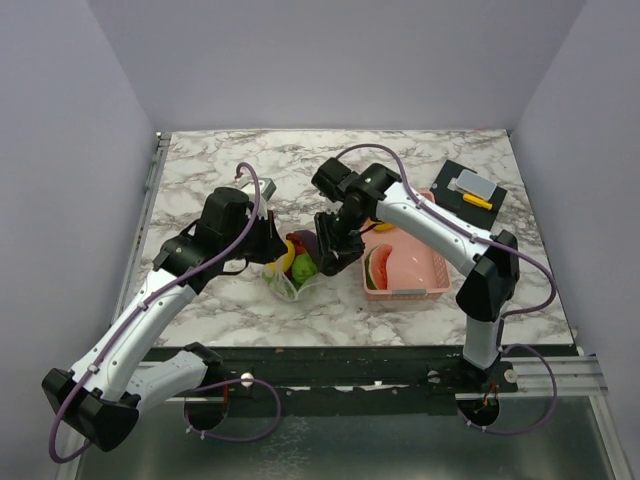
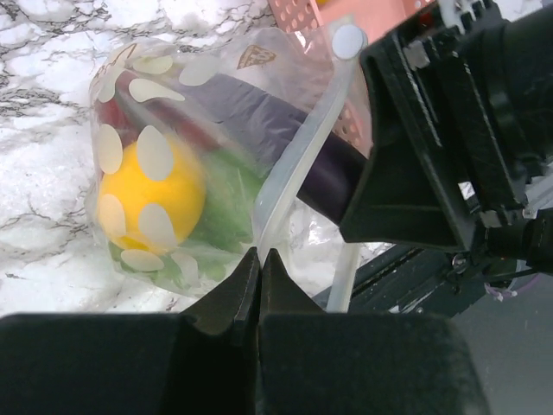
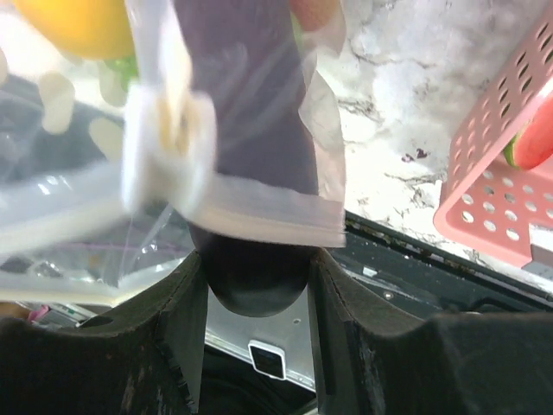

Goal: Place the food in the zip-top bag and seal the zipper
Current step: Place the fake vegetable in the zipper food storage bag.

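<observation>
Loading step, seen from three views. The left gripper [image 2: 259, 264] is clenched on the mouth edge of the bag [image 2: 155, 112], pinching the zipper [image 2: 298, 151] strip and keeping the mouth lifted off the table [image 1: 200, 170]. The right gripper [image 3: 255, 259] grasps a dark purple piece [image 3: 251, 104] by its rounded end, with the other end already past the zipper and inside the bag. Other food [image 2: 220, 203] lies within: a yellow fruit [image 2: 151, 194], with green and red pieces beside it. A watermelon slice [image 1: 378, 268] remains in the pink basket [image 1: 420, 292], just right of the bag, so filling appears unfinished and the zipper is unsealed. The next move probably calls for pushing the purple piece fully in and releasing it without dragging the bag from the left grip, then fetching the slice; a yellow piece also lies in the basket
</observation>
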### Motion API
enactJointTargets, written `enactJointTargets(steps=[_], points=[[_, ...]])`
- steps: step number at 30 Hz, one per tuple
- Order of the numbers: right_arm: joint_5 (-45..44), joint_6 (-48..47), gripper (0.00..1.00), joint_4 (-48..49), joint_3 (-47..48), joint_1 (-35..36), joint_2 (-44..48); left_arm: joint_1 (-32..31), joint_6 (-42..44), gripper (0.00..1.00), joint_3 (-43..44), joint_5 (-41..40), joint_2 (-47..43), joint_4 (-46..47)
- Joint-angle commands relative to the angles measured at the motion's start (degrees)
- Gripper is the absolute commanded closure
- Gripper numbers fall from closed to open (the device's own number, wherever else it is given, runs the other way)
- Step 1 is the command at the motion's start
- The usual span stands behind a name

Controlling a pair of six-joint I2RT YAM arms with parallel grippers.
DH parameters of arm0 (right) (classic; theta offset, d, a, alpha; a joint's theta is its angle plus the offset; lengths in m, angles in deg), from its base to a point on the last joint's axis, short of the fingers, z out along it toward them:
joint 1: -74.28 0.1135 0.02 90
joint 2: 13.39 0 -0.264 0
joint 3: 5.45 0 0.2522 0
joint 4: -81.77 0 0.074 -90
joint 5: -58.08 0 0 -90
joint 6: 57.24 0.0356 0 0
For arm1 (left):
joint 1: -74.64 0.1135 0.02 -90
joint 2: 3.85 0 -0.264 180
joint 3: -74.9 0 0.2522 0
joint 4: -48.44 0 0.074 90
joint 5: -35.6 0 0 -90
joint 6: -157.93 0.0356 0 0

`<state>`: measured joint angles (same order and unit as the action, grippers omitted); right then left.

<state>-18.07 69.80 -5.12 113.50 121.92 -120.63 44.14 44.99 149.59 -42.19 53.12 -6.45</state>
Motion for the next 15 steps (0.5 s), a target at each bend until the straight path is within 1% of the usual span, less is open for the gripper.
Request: enactJointTargets(steps=[1, 2, 5, 7, 10, 13, 15], points=[[-3.5, 0.3, 0.77, 1.0, 4.6, -0.1, -2.7, -0.3, -0.2, 1.00, -0.4, 1.9, -1.3, 1.7], [-3.9, 0.4, 0.72, 1.2, 5.0, -0.1, -2.7, -0.3, -0.1, 1.00, -0.5, 1.9, -1.3, 1.6], [-5.3, 0.9, 0.50, 2.4, 4.6, -0.1, -1.5, -0.3, -0.1, 1.00, -0.8, 2.0, -0.7, 1.7], [-5.9, 0.9, 0.40, 3.4, 4.0, -0.1, -0.2, -0.3, -0.2, 1.00, -0.9, 1.9, -0.3, 1.7], [-6.7, 0.8, 0.32, 4.8, 2.4, -0.1, 2.5, -0.3, -0.1, 1.00, -0.9, 1.6, 0.2, 1.8], [-8.1, 1.6, 0.28, 7.2, -0.9, -0.1, 6.3, -0.3, -0.3, 1.00, -1.1, 1.0, 0.6, 2.1], [-7.3, 2.5, 0.28, 9.1, -3.9, 0.0, 8.9, -0.3, -0.6, 1.00, -1.3, 0.9, 1.1, 2.3]])
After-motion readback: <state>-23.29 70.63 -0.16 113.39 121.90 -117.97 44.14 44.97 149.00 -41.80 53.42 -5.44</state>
